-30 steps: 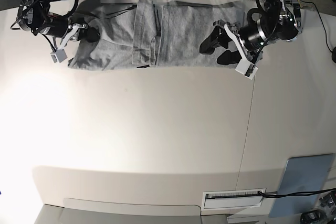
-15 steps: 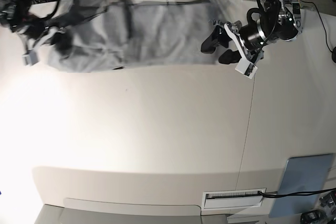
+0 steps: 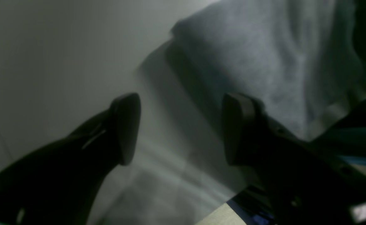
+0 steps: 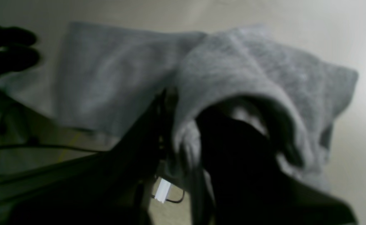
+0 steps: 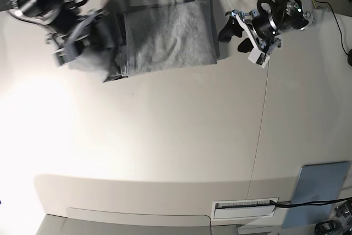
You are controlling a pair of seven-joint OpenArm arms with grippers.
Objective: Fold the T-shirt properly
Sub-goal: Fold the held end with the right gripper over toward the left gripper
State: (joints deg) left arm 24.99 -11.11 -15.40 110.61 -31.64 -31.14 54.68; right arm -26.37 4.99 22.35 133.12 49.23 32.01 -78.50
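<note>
So the big heather-grey cotton T-shirt (image 5: 165, 37) is sitting at the far edge of the pale beige tabletop (image 5: 176, 147), a bit left of centre, and it's a wide strip with its long axis running left to right. The right gripper (image 5: 74, 39) is over at the left end of the scene and the wrist view there shows grey fabric draped right over its dark fingers (image 4: 233, 150), so I'd call it clamped on the shirt's left end, which is bunched and lifted rather than flat (it's blurry in the base view, so the exact pinch point is hard to make out). The left gripper (image 5: 234, 34) is on the right side of the scene, jaws spread wide with nothing between them, just off the shirt's right edge, not touching it as far as I can tell. Its wrist camera shows bare table between the two pads (image 3: 128, 128) and cloth only beyond the far one. What matters next, I reckon: the shirt lies to the left of that open gripper, so the carried end has to travel along the long axis toward it. The flat grey-blue rectangular pad (image 5: 319, 193) sits near right, well apart.
</note>
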